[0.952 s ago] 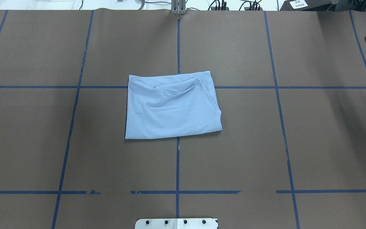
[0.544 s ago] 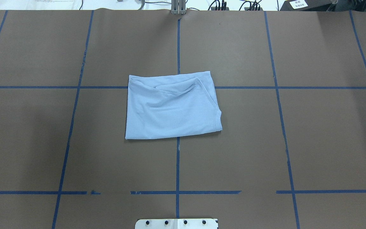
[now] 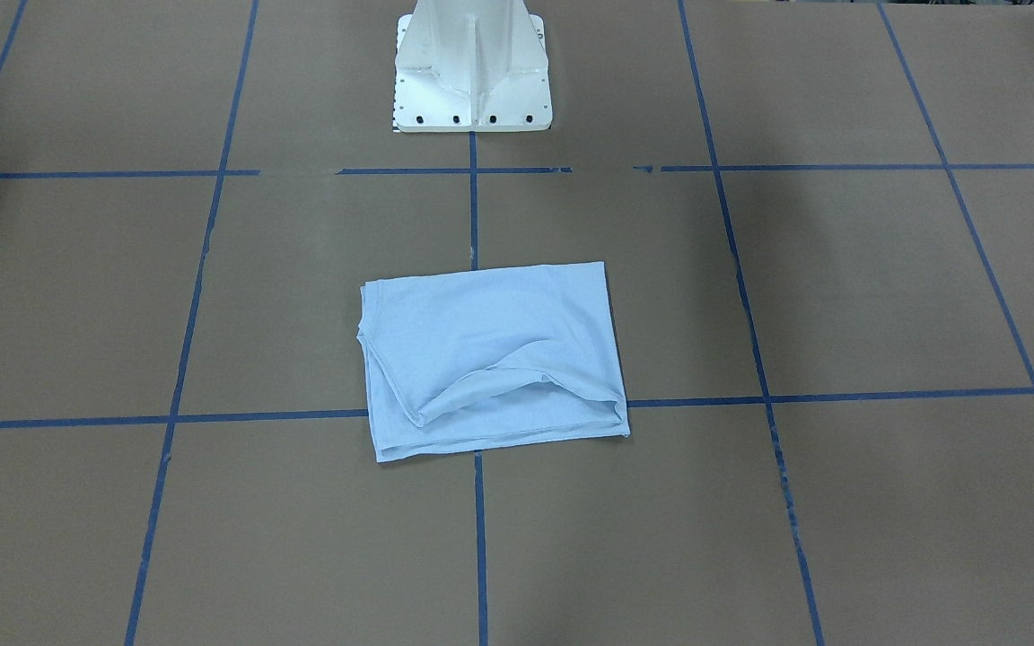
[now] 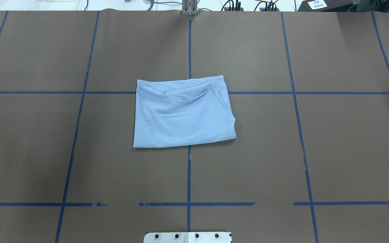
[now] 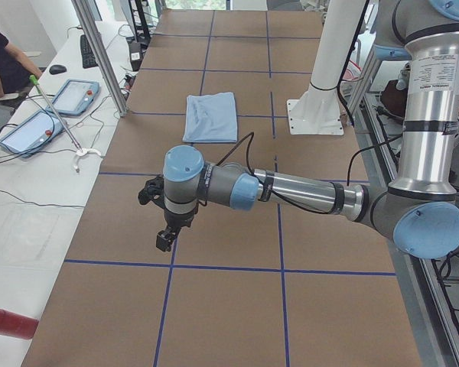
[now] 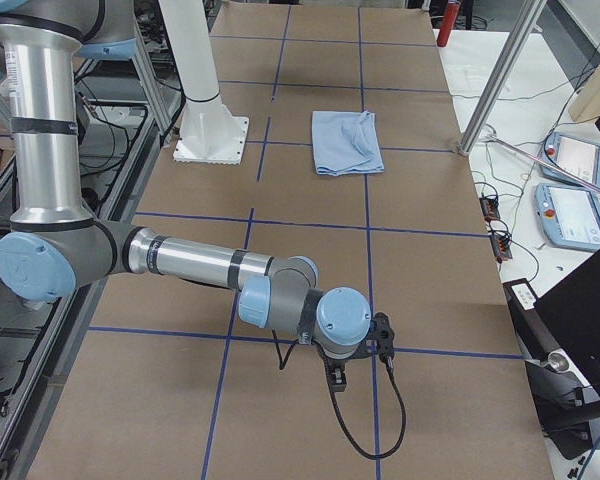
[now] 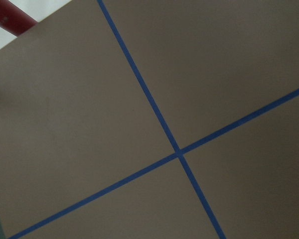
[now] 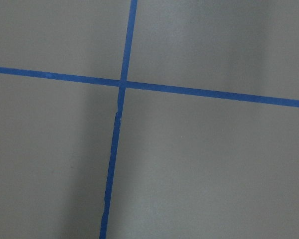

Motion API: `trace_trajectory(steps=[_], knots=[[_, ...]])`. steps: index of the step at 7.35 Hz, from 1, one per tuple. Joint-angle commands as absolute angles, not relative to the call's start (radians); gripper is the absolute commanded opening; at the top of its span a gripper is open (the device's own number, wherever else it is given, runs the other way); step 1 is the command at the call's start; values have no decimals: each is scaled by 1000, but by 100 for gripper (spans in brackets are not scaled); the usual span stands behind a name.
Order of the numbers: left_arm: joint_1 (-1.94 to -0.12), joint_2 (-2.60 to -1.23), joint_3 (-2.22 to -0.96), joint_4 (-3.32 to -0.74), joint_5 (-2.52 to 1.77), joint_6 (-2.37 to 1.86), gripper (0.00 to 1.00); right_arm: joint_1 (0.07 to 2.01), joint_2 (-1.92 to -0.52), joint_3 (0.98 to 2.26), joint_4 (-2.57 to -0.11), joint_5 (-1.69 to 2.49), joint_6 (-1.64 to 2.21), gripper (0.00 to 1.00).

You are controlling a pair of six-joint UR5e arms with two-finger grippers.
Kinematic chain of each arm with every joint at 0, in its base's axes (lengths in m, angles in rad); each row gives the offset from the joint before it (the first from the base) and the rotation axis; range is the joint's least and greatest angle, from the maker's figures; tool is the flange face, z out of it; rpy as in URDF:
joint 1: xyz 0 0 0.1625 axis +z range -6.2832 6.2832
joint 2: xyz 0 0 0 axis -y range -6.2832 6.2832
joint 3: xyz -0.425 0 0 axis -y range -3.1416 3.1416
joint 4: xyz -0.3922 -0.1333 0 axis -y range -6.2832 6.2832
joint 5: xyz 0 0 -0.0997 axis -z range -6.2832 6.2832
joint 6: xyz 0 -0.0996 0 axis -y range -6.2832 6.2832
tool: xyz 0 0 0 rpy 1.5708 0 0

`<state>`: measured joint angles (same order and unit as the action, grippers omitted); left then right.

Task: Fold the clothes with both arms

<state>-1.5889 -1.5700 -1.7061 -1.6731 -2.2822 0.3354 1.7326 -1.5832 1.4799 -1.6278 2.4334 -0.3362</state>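
The light blue T-shirt (image 4: 182, 114) lay folded into a compact rectangle at the middle of the brown surface (image 4: 349, 152), over a crossing of blue tape lines (image 4: 188, 175) and a little way in front of the white pedestal (image 3: 472, 72). From what I could see, the folding looked finished or very nearly so. The sleeves were tucked away, and three edges lay fairly square. A raised curved ridge of cloth crossed the top layer near the edge farthest from the robot. The corner at the robot's right bulged slightly, so a last tidying press may have been all that remained. Neither arm touched the shirt. The left arm (image 5: 291, 191) and the right arm (image 6: 190, 262) each hung well above bare surface at opposite ends, well apart from it. Their jaws appeared only in the side views, small and dark, and I could not tell whether they were open or closed. Both wrist cameras showed brown paper and tape, and the left one also a red cylinder and a white surface. The collar, label and chest print were hidden inside the folds.
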Motion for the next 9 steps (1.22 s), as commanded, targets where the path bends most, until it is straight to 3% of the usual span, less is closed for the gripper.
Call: trace_trajectory(steps=[1,5,9], knots=[[-1594,-1552,-1631,-1683,-2290,336,100,1736,-1604,1480,-1634,2409,-337,100],[-1598,-1537,-1666,-1672,-2220,147,100,1736,-1614,1454,-1634,2408,-324,100],[-1598,-1523,-1718,-1669,-2214,126,100,1582,-1611,1687,-1614,2345,87,100]])
